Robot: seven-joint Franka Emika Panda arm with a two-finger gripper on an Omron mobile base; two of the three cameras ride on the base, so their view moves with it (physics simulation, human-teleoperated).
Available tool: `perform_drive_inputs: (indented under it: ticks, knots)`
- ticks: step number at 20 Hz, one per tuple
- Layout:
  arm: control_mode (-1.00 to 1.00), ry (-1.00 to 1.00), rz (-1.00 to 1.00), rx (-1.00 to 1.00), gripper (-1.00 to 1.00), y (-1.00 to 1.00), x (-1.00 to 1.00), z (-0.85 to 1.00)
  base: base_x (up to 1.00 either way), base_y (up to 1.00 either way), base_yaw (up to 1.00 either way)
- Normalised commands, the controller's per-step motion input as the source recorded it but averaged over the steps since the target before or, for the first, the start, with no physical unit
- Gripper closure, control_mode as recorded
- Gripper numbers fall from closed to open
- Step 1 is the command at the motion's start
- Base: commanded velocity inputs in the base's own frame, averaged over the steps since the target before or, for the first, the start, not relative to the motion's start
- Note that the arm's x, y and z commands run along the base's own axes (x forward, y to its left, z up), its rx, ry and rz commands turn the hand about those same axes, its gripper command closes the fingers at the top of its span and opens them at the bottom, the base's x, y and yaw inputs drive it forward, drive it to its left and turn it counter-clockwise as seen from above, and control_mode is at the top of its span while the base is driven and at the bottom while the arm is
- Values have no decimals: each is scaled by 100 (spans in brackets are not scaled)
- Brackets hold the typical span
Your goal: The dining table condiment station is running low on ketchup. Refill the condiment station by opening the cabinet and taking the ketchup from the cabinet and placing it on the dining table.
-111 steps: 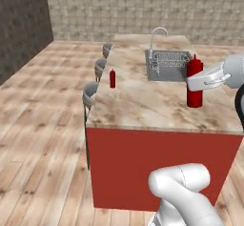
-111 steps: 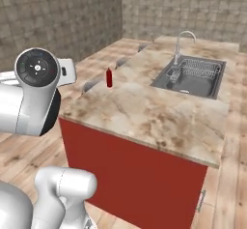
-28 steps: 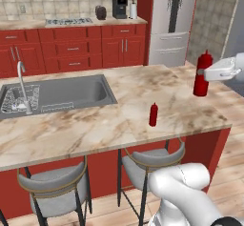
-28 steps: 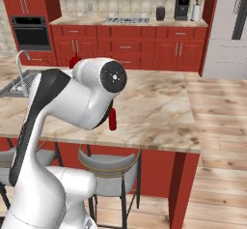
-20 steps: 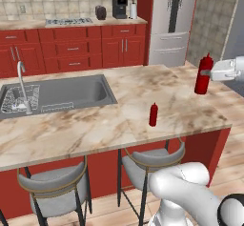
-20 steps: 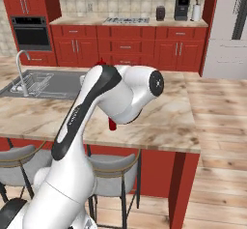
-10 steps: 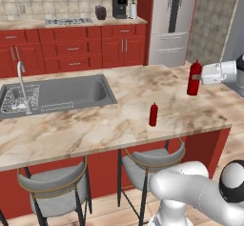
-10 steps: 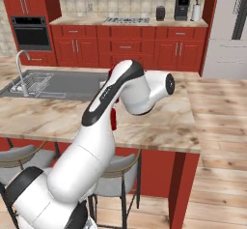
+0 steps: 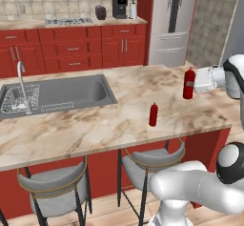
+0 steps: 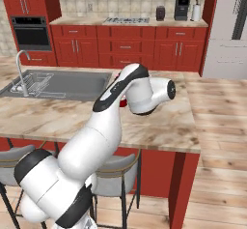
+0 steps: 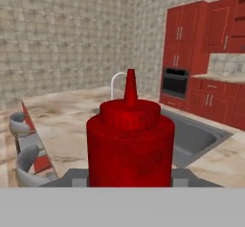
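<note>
Bare dining table (image 9: 109, 125) marble around a second red bottle (image 9: 153, 114); sink (image 9: 62, 94) well apart

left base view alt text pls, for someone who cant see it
The robot's fingers hold a red ketchup bottle upright over the right end of the marble dining table. A second, smaller red bottle stands nearer the front edge, with the sink left.

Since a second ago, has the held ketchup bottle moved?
Yes. The ketchup in the gripper went left and lower, toward the small bottle.
</note>
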Motion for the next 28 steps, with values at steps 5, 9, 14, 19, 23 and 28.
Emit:
perform_drive_inputs:
  ticks: [5,9,14,19,23,28]
  knots:
    - [-100,-9,-1,-1,100,0,38,-31,0,0,0]
    - [-100,0,-3,0,100,0,32,-24,0,0,0]
    - [-100,1,0,0,100,0,22,-18,0,0,0]
    - [-100,6,0,1,100,0,23,-29,0,0,0]
    - [-100,7,0,3,100,0,28,-40,0,0,0]
    - [-100,2,0,4,100,0,30,-47,0,0,0]
